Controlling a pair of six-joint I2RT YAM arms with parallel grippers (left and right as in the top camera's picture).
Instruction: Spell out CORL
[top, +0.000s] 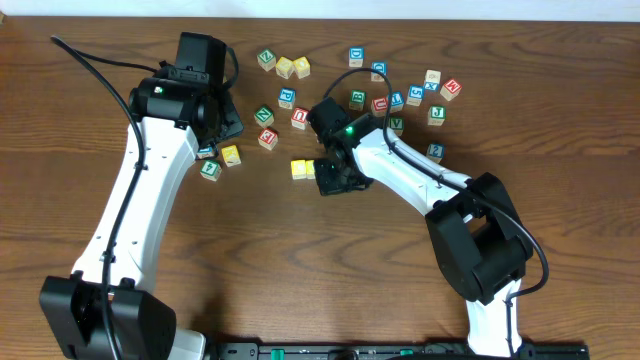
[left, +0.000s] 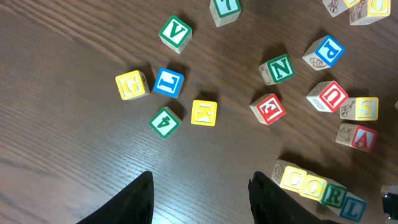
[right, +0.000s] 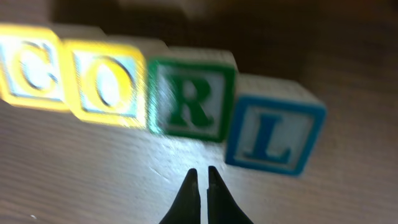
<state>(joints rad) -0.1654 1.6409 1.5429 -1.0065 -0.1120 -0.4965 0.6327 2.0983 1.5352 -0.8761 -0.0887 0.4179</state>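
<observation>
Four cubes stand side by side in a row in the right wrist view: yellow C (right: 30, 65), yellow O (right: 106, 81), green R (right: 189, 99) and blue L (right: 273, 134), the L set slightly nearer and tilted. My right gripper (right: 203, 171) is shut and empty, its tips just in front of the R and L. Overhead, only the yellow end of the row (top: 301, 168) shows beside my right gripper (top: 335, 177). The same row (left: 320, 190) lies at the lower right of the left wrist view. My left gripper (left: 203, 175) hangs open and empty over bare wood, left of the row.
Loose cubes lie near my left gripper (top: 222, 128): yellow G (left: 132, 85), another blue L (left: 168, 82), green 4 (left: 165, 122), yellow K (left: 204, 112). Further cubes, such as green N (left: 277, 68) and red E (left: 268, 108), scatter behind the row (top: 390, 95).
</observation>
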